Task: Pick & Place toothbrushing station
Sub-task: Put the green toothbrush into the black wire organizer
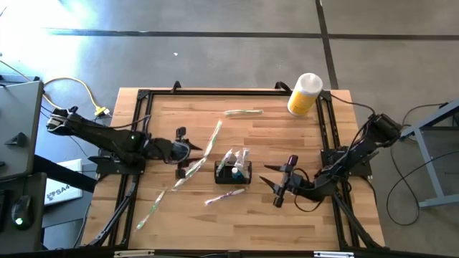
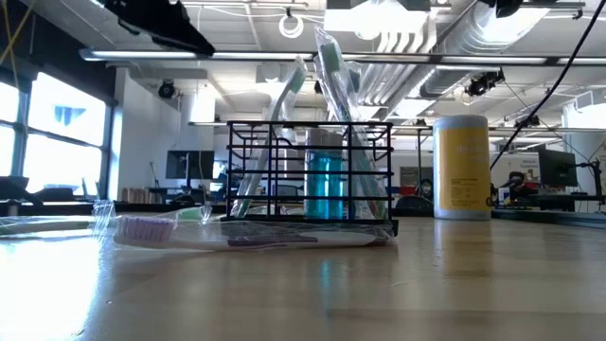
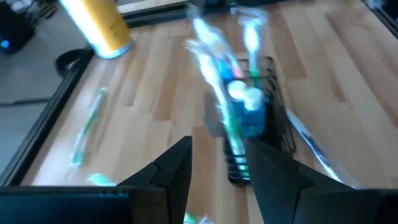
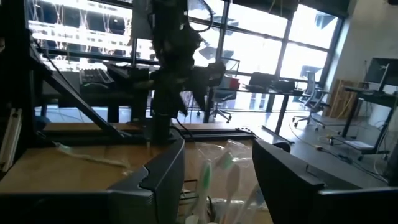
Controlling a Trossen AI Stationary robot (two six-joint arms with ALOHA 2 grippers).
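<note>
The toothbrushing station [image 1: 233, 172] sat near the table's [image 1: 272, 222] centre, wrapped toothbrushes [image 1: 237, 158] standing in it. The left gripper [image 1: 195, 147] hovered at its ten o'clock, the right gripper [image 1: 274, 178] at its three o'clock, fingers apart. A yellow bottle [image 1: 304, 94] lay toward one o'clock. Loose toothbrushes [image 1: 195, 166] lay scattered from nine to seven o'clock.

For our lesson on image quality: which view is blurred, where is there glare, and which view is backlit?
Left wrist view: motion blur smears the toothbrushing station and yellow bottle. High view: strong glare whitens the floor at the upper left, beyond the table. Right wrist view: bright windows backlight the scene, leaving the left arm a dark shape. Low view: sharpest on the station.
</note>
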